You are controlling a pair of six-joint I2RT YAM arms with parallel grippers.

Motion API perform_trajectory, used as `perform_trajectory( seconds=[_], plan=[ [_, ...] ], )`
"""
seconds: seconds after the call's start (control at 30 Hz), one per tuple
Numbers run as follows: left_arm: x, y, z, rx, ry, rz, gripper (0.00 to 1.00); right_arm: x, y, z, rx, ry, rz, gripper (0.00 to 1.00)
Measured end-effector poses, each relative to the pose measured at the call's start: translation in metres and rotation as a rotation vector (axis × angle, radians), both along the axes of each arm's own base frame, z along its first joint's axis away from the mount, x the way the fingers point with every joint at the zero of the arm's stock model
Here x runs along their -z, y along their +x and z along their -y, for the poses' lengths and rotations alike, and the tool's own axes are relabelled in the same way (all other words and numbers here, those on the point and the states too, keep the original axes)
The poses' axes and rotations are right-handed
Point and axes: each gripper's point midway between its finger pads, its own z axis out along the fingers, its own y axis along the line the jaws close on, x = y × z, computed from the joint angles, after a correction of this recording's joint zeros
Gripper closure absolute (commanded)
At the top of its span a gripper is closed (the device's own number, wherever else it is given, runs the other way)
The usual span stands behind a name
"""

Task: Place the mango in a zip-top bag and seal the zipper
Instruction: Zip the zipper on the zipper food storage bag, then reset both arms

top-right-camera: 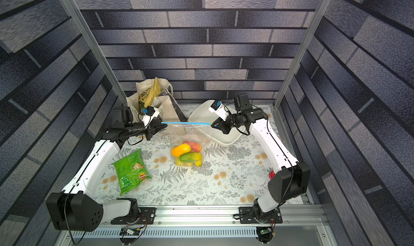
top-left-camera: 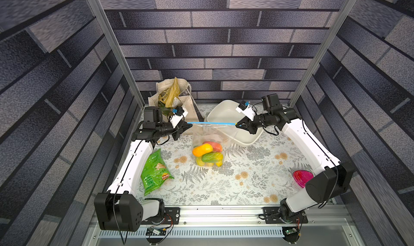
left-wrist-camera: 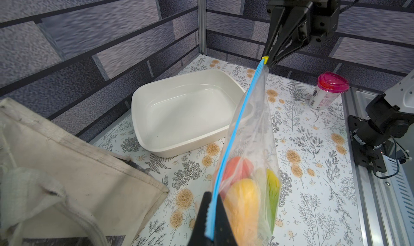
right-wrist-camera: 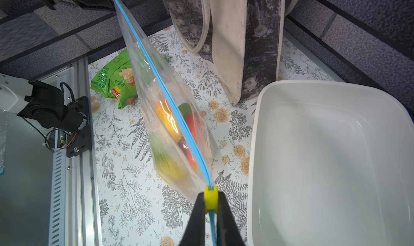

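Closest to the lens in the right wrist view, the right fingers (right-wrist-camera: 196,222) are clamped on the yellow slider (right-wrist-camera: 211,199), which sits at one end of the zipper (top-left-camera: 211,123). Nearest the left wrist camera, the left fingers (left-wrist-camera: 200,222) are pinched tight on the opposite end of the same blue strip.

In both top views the strip's long axis runs level from left to right across the middle of the frame. It is pulled taut between the two arms, with the slider at its right-hand end. Neither arm is nearer, as each holds one end. The strip reads as a single unbroken blue line in both wrist views, so I judge the mouth sealed along its length. Just beside the slider the detail is too fine to be sure. The coming move probably calls for letting go or lowering, not more sliding.

One zip-top bag (top-left-camera: 208,141) hangs below the strip at frame centre, its loaded bottom down by the table (top-left-camera: 246,182). Inside I count more than four fruits: orange-yellow, red, green and yellow. I take the orange-yellow one to be the mango (top-left-camera: 202,149).

Around it are one white tub (top-left-camera: 220,112) at upper right of centre, one canvas tote (top-left-camera: 189,106) at upper left, one green crisp packet (top-left-camera: 154,173) at lower left, and one pink-lidded cup (top-left-camera: 301,180) at the right.
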Motion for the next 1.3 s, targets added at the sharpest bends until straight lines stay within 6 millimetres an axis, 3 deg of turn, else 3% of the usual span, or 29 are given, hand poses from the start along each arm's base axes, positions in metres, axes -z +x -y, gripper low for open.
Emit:
perform_trajectory(
  seconds=[0.47, 0.5, 0.53, 0.6, 0.63, 0.67, 0.7, 0.73, 0.8, 0.83, 0.87, 0.9, 1.0, 1.07, 1.13, 1.2, 1.3],
  plan=[
    [0.0, 0.002, 0.0, -0.01, -0.005, -0.002, 1.0, -0.015, -0.009, 0.005, 0.009, 0.041, 0.032, 0.97],
    [0.0, 0.002, 0.0, -0.01, -0.009, -0.003, 0.94, -0.018, -0.009, 0.004, 0.004, 0.057, 0.026, 0.94],
    [-0.001, 0.002, 0.0, -0.01, -0.012, -0.001, 0.74, -0.02, -0.009, 0.003, 0.002, 0.075, 0.016, 0.89],
    [-0.003, 0.002, 0.004, -0.007, -0.016, -0.001, 0.51, -0.025, -0.007, 0.002, 0.01, 0.115, 0.0, 0.8],
    [-0.003, 0.002, 0.006, -0.003, -0.02, -0.007, 0.15, -0.029, -0.005, 0.001, 0.015, 0.141, 0.0, 0.7],
    [-0.003, 0.001, 0.008, -0.001, -0.02, -0.009, 0.01, -0.034, -0.001, 0.0, 0.022, 0.165, 0.006, 0.62],
    [-0.003, 0.0, 0.011, 0.005, -0.021, -0.013, 0.0, -0.038, 0.002, -0.002, 0.033, 0.19, 0.01, 0.43],
    [-0.003, -0.001, 0.013, 0.007, -0.022, -0.019, 0.0, -0.041, 0.005, -0.003, 0.05, 0.211, 0.01, 0.32],
    [-0.003, -0.001, 0.014, -0.007, -0.023, -0.032, 0.0, -0.047, 0.009, -0.004, 0.077, 0.244, 0.005, 0.29],
    [-0.004, 0.001, 0.014, -0.025, -0.023, -0.033, 0.0, -0.051, 0.011, -0.004, 0.09, 0.258, 0.005, 0.19],
    [-0.006, 0.003, 0.011, -0.053, -0.025, -0.027, 0.0, -0.054, 0.014, -0.004, 0.108, 0.269, 0.004, 0.03],
    [-0.009, 0.005, 0.008, -0.091, -0.028, -0.017, 0.0, -0.056, 0.018, -0.002, 0.138, 0.271, 0.007, 0.0],
    [-0.016, 0.013, -0.015, -0.304, -0.053, 0.015, 0.0, -0.06, 0.034, 0.013, 0.287, 0.252, 0.052, 0.0],
    [-0.018, 0.019, -0.04, -0.498, -0.093, 0.018, 0.0, -0.057, 0.04, 0.034, 0.428, 0.228, 0.103, 0.0],
    [-0.015, 0.023, -0.078, -0.746, -0.146, 0.004, 0.0, -0.051, 0.04, 0.062, 0.59, 0.201, 0.167, 0.0],
    [-0.005, 0.025, -0.112, -0.946, -0.174, -0.019, 0.0, -0.047, 0.038, 0.089, 0.727, 0.184, 0.228, 0.0],
    [0.026, 0.024, -0.155, -1.191, -0.16, -0.048, 0.0, -0.029, 0.035, 0.133, 0.936, 0.135, 0.325, 0.0]
  ],
)
